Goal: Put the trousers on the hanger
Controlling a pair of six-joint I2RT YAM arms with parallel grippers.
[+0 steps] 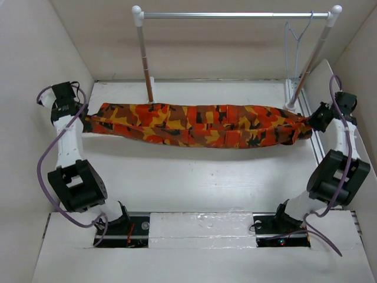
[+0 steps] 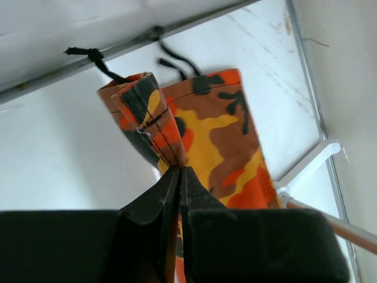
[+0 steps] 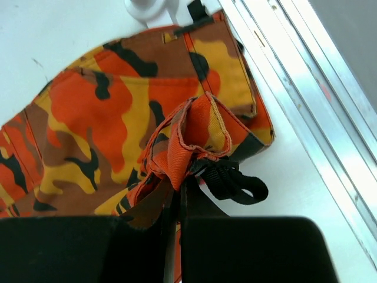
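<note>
Held taut by both ends: trousers (image 1: 197,125), with left hand (image 1: 87,121) and right hand (image 1: 310,122) pinched shut on cloth. Lying sideways, right end nearest hanger (image 1: 287,47), left end farthest from it.

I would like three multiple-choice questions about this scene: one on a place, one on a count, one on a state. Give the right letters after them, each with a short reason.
1. Where on the rail does the hanger hang?
A. at its left end
B. at its right end
C. at its middle

2. How many grippers hold the trousers?
A. none
B. one
C. two

3. How do the trousers lie?
A. stretched out long between the grippers
B. crumpled in a heap
C. draped over the hanger

Answers:
1 B: the wire hook sits on the bar beside the right post.
2 C: the left gripper and the right gripper are each shut on one end of the cloth.
3 A: the top view shows one long band of cloth from one gripper to the other.
</note>
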